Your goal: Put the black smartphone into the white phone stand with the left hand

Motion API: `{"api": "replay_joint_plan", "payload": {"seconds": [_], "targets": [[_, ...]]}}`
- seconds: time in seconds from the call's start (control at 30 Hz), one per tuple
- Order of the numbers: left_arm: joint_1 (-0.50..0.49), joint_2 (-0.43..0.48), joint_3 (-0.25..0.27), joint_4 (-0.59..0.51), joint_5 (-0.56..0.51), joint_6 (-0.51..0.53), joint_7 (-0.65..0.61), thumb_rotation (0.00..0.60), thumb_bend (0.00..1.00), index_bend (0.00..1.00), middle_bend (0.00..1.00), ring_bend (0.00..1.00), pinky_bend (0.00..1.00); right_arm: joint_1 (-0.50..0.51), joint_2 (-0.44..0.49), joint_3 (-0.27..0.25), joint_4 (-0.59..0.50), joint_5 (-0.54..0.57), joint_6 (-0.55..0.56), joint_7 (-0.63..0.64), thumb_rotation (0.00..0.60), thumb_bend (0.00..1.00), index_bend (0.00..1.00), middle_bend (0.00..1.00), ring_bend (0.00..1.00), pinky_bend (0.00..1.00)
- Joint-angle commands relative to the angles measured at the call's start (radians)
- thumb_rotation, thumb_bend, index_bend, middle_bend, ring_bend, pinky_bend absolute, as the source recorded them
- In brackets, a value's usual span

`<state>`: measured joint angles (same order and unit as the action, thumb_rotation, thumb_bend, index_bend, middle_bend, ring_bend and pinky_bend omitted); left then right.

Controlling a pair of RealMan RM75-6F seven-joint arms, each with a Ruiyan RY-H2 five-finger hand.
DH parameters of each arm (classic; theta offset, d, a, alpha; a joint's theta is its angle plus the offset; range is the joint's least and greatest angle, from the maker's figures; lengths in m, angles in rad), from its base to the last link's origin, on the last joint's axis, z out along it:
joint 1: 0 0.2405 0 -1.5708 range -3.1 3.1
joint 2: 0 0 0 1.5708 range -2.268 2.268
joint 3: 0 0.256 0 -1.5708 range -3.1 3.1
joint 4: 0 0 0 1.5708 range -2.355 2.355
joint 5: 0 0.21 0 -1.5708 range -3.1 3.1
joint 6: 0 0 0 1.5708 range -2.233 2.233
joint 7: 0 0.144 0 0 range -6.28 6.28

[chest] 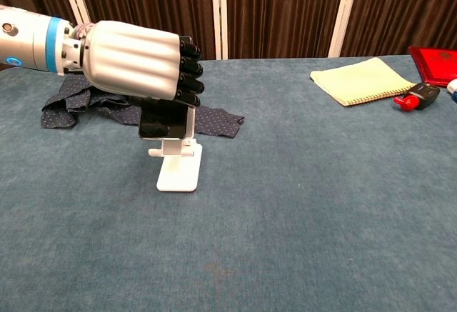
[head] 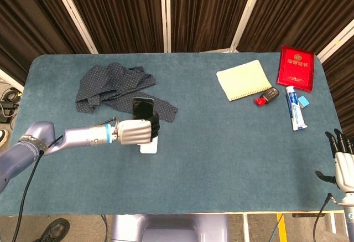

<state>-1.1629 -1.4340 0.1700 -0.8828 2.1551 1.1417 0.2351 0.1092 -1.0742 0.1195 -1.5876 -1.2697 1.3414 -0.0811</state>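
Black smartphone (chest: 166, 123) sits gripped beneath the left hand (chest: 136, 61); its lower edge meets the white phone stand (chest: 178, 170).

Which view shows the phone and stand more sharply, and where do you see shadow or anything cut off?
Chest view: left hand, phone and stand are close and crisp, with soft shadow under the hand. Head view: even light, no glare, phone small; right hand is cut off at the edge.
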Motion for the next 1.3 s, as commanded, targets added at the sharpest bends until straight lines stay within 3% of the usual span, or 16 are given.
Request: {"api": "replay_joint_plan", "payload": {"seconds": [0.03,0.9,1.1,1.3], "targets": [[0.001,-0.009,-0.004,0.003,-0.007,0.002,0.017,0.600,0.02,0.48,0.37,0.41,0.31,0.000,0.001,-0.001,0.001,0.001,-0.002,0.002,0.600,0.00,0.00,0.00,0.00,0.00],[0.004,-0.033,0.015,-0.035,-0.044,-0.040,0.106,0.600,0.02,0.45,0.35,0.39,0.26,-0.001,0.011,0.001,0.003,0.004,-0.012,0.033,0.600,0.00,0.00,0.00,0.00,0.00],[0.005,-0.033,0.016,-0.038,-0.050,-0.038,0.115,0.600,0.01,0.41,0.31,0.35,0.25,-0.001,0.011,0.002,0.002,0.006,-0.011,0.034,0.600,0.00,0.00,0.00,0.00,0.00],[0.005,-0.025,0.022,-0.048,-0.054,-0.045,0.118,0.600,0.00,0.30,0.17,0.23,0.17,-0.001,0.012,0.003,0.002,0.007,-0.011,0.034,0.600,0.00,0.00,0.00,0.00,0.00]]}}
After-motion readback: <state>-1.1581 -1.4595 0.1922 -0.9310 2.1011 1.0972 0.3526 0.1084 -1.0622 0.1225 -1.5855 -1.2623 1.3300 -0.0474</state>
